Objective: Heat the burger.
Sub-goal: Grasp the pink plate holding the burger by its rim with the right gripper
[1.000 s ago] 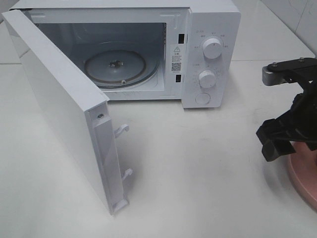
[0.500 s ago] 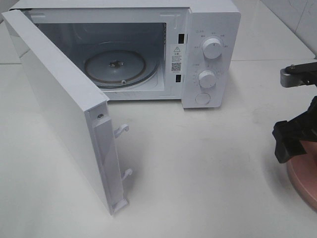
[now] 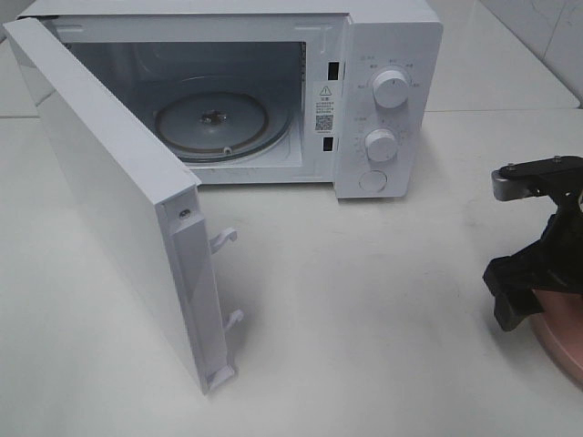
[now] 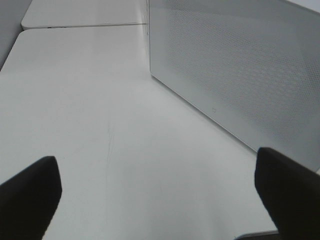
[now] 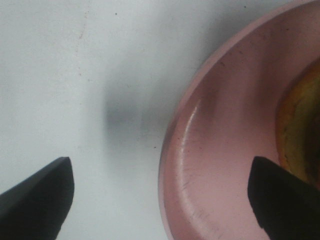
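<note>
The golden-brown burger (image 5: 300,125) (only a sliver shows) sits on a round pink plate (image 3: 567,341) at the exterior view's lower right edge. The black right gripper (image 5: 160,200) hovers over the plate's rim, fingers spread wide and empty. The left gripper (image 4: 160,200) gapes likewise beside the white microwave's open door (image 4: 240,75).

A smooth white matte tabletop (image 3: 364,309) fills the scene, with a thin seam (image 3: 510,110) crossing its far part. Pale glossy wall tiles (image 3: 547,36) rise at the far right under soft light.
</note>
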